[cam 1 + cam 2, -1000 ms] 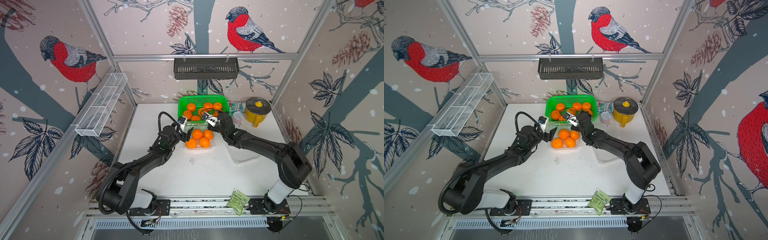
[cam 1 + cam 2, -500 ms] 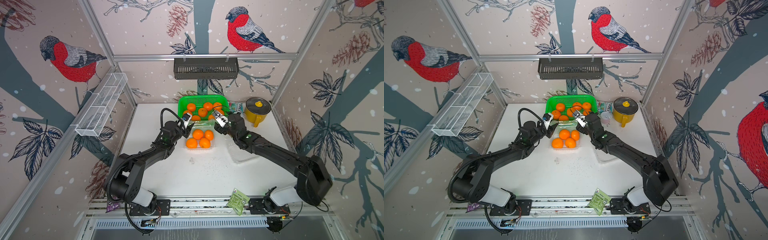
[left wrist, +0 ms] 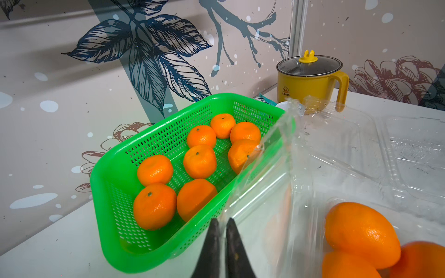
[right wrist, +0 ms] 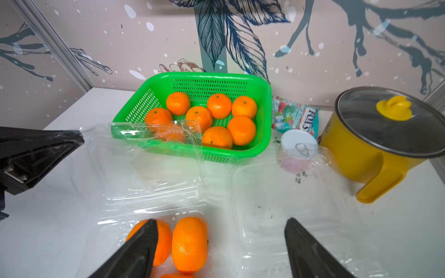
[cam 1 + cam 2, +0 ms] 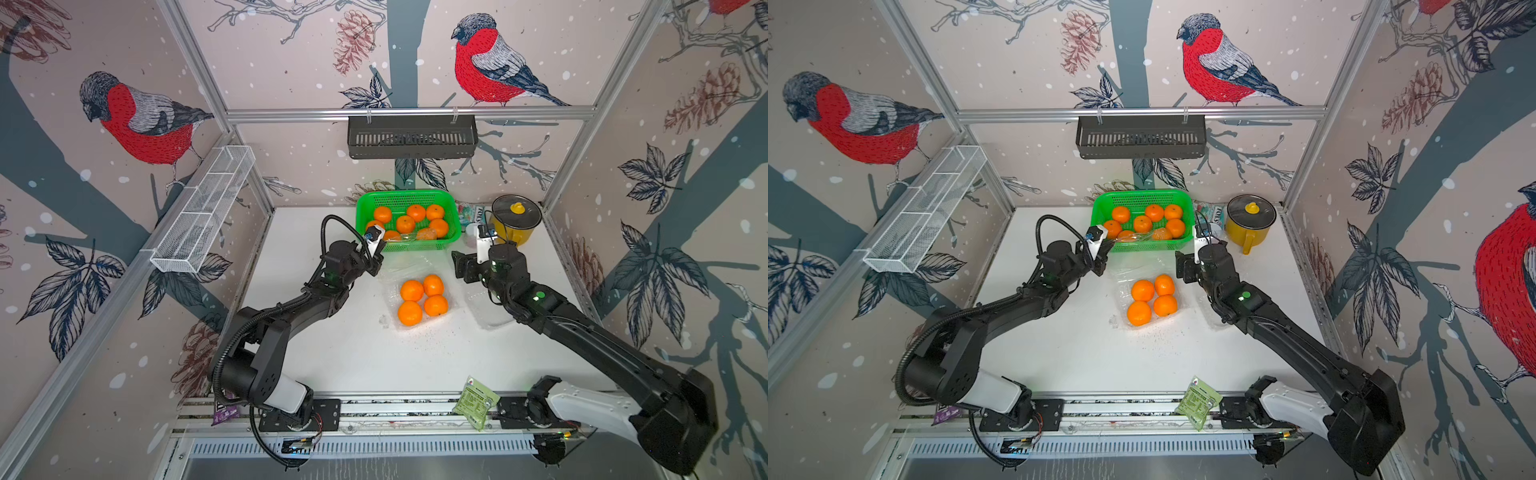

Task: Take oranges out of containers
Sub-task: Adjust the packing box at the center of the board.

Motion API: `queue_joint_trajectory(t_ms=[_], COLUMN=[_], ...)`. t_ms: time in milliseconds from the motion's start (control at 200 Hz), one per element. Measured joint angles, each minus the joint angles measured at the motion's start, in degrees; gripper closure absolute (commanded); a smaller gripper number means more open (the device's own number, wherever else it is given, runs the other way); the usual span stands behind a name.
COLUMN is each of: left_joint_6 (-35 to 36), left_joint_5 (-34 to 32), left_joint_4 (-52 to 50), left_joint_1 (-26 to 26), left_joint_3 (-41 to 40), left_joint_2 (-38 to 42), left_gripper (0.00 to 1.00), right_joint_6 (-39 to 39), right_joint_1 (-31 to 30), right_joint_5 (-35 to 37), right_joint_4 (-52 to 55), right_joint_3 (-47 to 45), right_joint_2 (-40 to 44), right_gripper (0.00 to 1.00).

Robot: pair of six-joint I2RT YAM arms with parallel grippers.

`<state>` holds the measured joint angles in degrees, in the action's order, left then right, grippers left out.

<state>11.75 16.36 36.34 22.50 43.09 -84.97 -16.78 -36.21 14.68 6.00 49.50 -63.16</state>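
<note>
- Sitting two by two in the open clamshell container (image 5: 388,318) mid-table, four glossy mandarins (image 5: 423,298) touch one another; none is out yet.
- Its hinged lid (image 3: 262,183) stands tilted back toward the green perforated basket (image 5: 409,195). Whether it leans on the basket's rim is hard to tell through the clear plastic.
- The left gripper (image 3: 222,223) has just pinched closed on the lid's edge, with the thin sheet caught between its black fingertips.
- The right gripper (image 4: 221,219) crowded this same box a second ago. It has since drawn off to the side, jaws wide and holding nothing, near an empty clamshell (image 5: 490,309).
- With the lid held back, the fruit looks exposed for the free gripper to pick.
- The clamshell plastic is thin, crinkled and likely springy, so the lid may flip shut if released.
- The mandarins are round, slightly flattened and finely dimpled.
- The basket is a rigid lattice holding eight loose mandarins, and a yellow glass-lidded pot (image 5: 515,220) stands beyond it.
</note>
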Motion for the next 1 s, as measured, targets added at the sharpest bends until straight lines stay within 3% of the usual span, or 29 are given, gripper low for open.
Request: queue_joint_trajectory(t_ms=[225, 355, 730, 1001], left_joint_6=[-4.6, -8.0, -18.9, -26.6], left_joint_5=[-0.3, -5.3, -33.7, -52.6], left_joint_4=[-5.2, -8.7, -17.5, -23.7], left_joint_1=[0.0, 0.1, 0.0, 0.0], left_joint_3=[-3.7, -7.7, -18.1, -21.4], left_joint_2=[7.5, 12.6, 27.7, 35.6], left_gripper=[1.00, 1.00, 1.00, 1.00], right_joint_6=[-7.5, -9.1, -8.3, -6.4], right_joint_1=[0.3, 0.3, 0.0, -4.9], right_joint_5=[-3.8, -7.0, -16.3, -19.1], right_joint_4=[3.9, 5.1, 8.1, 10.6], right_joint_3=[-1.6, -1.9, 3.8, 11.2], right_joint_2=[0.4, -0.5, -7.6, -15.5], right_gripper=[0.13, 0.11, 0.11, 0.11])
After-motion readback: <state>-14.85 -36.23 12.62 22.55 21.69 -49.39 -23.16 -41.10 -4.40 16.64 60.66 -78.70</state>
